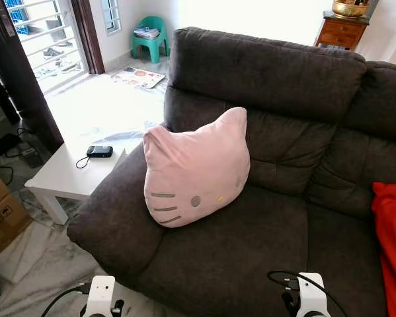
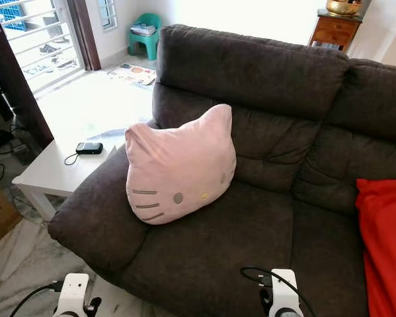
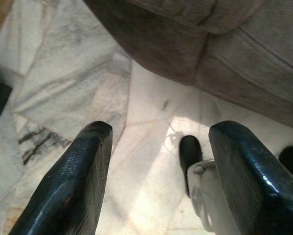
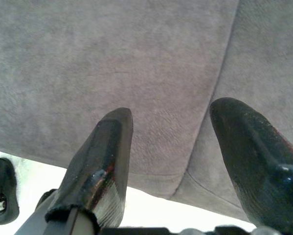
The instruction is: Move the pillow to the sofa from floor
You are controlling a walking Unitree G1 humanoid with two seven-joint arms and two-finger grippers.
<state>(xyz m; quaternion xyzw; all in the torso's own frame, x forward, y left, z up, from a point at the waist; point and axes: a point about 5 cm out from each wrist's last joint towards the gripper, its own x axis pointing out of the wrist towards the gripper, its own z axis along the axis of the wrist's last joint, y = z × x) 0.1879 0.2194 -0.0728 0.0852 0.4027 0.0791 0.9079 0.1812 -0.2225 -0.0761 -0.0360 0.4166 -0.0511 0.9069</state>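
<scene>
The pink cat-face pillow is sitting on the dark grey sofa, propped at the left end of the seat, leaning against the backrest and touching the inner side of the left armrest, its ears pointing up. A red cushion is lying at the right edge of the seat, well apart from the pillow. Just beside the left armrest a white side table is standing on the marble floor, carrying a small black device near its back edge. The left gripper is hanging over the floor below the sofa's front edge, its fingers spread apart and holding nothing. The right gripper is hovering over the seat's front edge, fingers likewise apart and empty.
</scene>
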